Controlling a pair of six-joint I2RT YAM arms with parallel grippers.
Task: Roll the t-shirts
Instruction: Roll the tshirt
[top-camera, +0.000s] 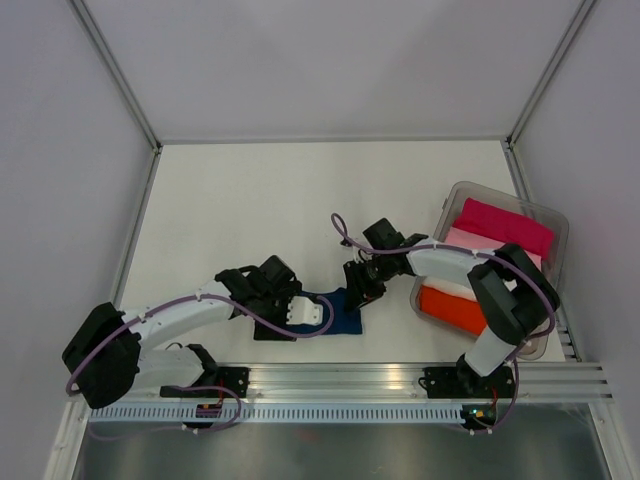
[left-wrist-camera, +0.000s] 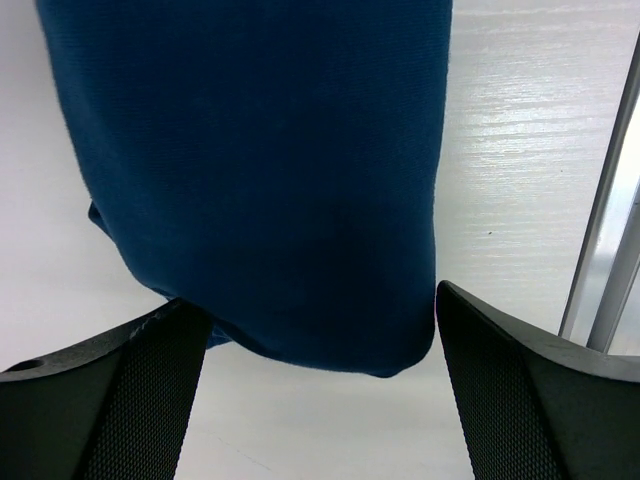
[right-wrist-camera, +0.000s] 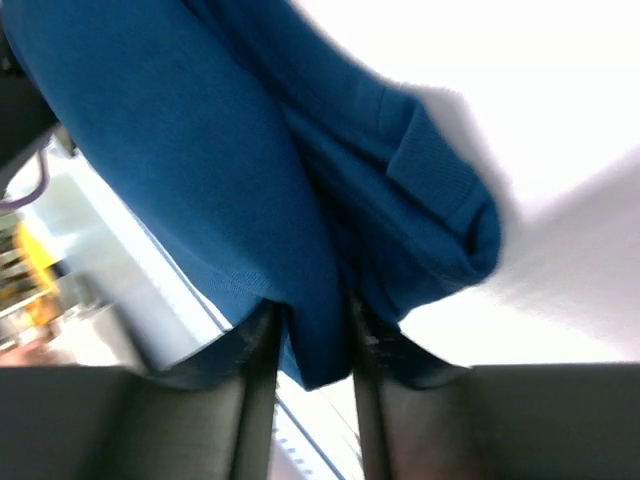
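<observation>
Jaws on our right gripper (right-wrist-camera: 312, 365) are drawn narrow and pinch a hanging fold of the blue shirt (right-wrist-camera: 180, 150) between them, as our right wrist view shows. Jaws on our left gripper (left-wrist-camera: 318, 300) stand wide. Its two black fingers (left-wrist-camera: 150, 390) sit one on each side of the shirt's rounded end, and we cannot tell whether they press on the cloth.

From above, the blue shirt (top-camera: 345, 318) is a small bunched bundle on the white table (top-camera: 250, 210), just beyond the metal rail (top-camera: 400, 375) and roughly above its middle. Our left gripper (top-camera: 322, 312) meets the bundle on the side toward the rail's left end. Our right gripper (top-camera: 358, 290) comes down on the side toward its right end. The two grippers are close together, with the cloth between them.

Beyond the rail's right end sits a clear plastic bin (top-camera: 462, 190). Folded in it we see a magenta shirt (top-camera: 505, 225) farthest from the rail, then a pink shirt (top-camera: 468, 240), a white shirt (top-camera: 450, 288) and an orange shirt (top-camera: 452, 308) nearest the rail. In our left wrist view the rail (left-wrist-camera: 610, 220) runs just beside the bundle.
</observation>
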